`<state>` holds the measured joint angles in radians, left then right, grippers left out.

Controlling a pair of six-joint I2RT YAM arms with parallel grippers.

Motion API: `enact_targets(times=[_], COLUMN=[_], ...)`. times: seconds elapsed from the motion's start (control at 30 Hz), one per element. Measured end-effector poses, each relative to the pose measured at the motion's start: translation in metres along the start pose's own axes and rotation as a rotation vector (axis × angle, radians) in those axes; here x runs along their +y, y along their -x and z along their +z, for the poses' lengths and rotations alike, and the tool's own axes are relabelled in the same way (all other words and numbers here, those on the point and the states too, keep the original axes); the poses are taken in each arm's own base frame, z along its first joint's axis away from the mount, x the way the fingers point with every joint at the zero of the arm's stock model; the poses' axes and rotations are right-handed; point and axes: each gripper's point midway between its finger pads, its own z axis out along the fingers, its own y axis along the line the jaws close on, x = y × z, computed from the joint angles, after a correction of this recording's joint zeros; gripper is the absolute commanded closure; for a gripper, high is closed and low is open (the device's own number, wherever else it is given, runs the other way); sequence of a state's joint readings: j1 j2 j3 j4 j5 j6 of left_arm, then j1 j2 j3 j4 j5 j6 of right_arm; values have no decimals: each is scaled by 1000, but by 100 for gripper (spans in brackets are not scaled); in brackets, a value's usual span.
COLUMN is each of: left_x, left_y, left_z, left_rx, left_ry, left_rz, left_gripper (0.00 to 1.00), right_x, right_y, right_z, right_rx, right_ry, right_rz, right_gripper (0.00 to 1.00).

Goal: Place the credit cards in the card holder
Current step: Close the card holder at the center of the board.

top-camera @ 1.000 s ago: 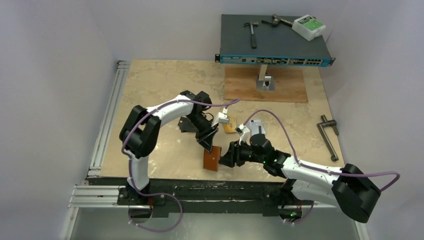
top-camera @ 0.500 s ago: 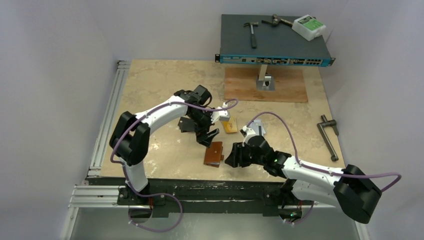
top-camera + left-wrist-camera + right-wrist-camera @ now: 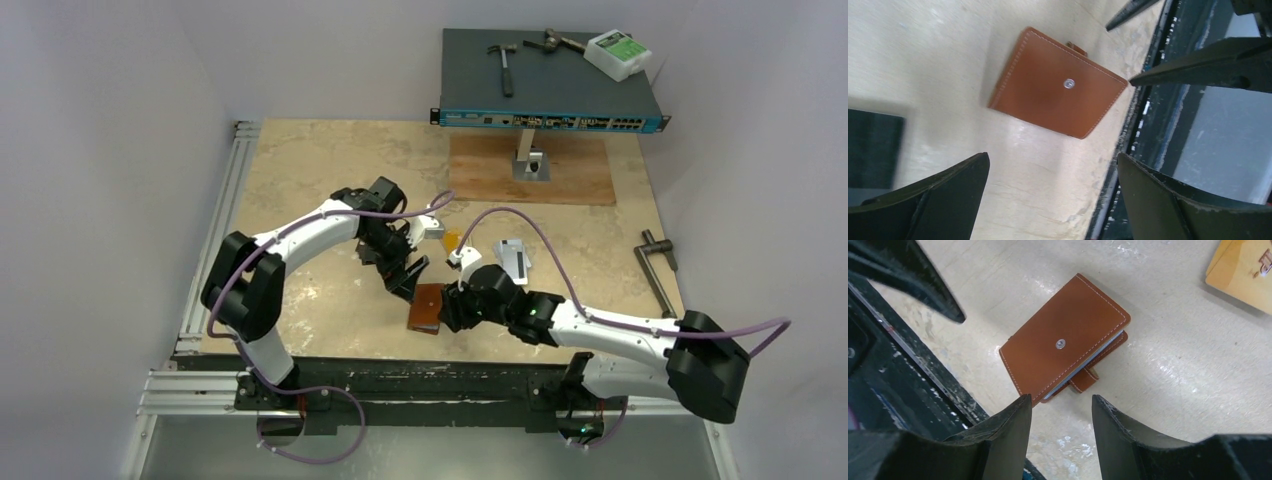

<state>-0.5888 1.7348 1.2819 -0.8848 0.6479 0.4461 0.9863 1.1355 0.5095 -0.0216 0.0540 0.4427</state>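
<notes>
The brown leather card holder [image 3: 425, 308] lies flat and folded shut near the table's front edge, its snap stud facing up [image 3: 1068, 345] [image 3: 1058, 85]. My left gripper [image 3: 405, 276] hovers just behind it, open wide and holding nothing [image 3: 1053, 157]. From the right, my right gripper [image 3: 447, 308] sits close against the holder's edge, open with bare table between its fingers [image 3: 1060, 399]. A gold-orange credit card [image 3: 452, 240] [image 3: 1243, 270] and a silvery one [image 3: 515, 258] lie farther back. Black cards [image 3: 370, 250] [image 3: 873, 150] lie partly hidden under the left arm.
A network switch [image 3: 550, 100] on a stand over a wooden board [image 3: 530, 170] fills the back, carrying hammers and a white box [image 3: 618, 55]. A metal crank tool [image 3: 657, 272] lies at the right. The table's dark front rail [image 3: 1143, 115] runs right beside the holder.
The left gripper let go of the card holder, opened wide and drew back. The holder stayed lying with its broad face up. The right gripper stayed close beside it.
</notes>
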Motion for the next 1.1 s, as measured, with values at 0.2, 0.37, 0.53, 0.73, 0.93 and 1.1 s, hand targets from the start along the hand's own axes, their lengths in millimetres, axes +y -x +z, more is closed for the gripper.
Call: enact_targets(times=[0.2,0.37,0.53,0.73,0.93,1.1], left_x=[-20,-33,-21,-8,-31,-31], left_y=[-26,-34,-32,-11,21,-10], left_z=[13,6,-6,-65,-134,-96], left_rx=[-7,-38,-25,40,-71,2], left_ry=[-63,-34,77,289,451,267], left_rz=[-71,50,213,505,640,551], left_gripper=[0,0,0,0,0,0], right_x=[-1,7,19,24,30,35], right_y=[1,-2,-1,-14,-14,7], right_z=[13,17,16,24,20,4], right_rx=[31,39,23,62,43,-36], right_ry=[-14,43,107,128,157,181], right_rz=[-95,-111,-90,-10,72,139], right_gripper=[54,56,65,67,62,66])
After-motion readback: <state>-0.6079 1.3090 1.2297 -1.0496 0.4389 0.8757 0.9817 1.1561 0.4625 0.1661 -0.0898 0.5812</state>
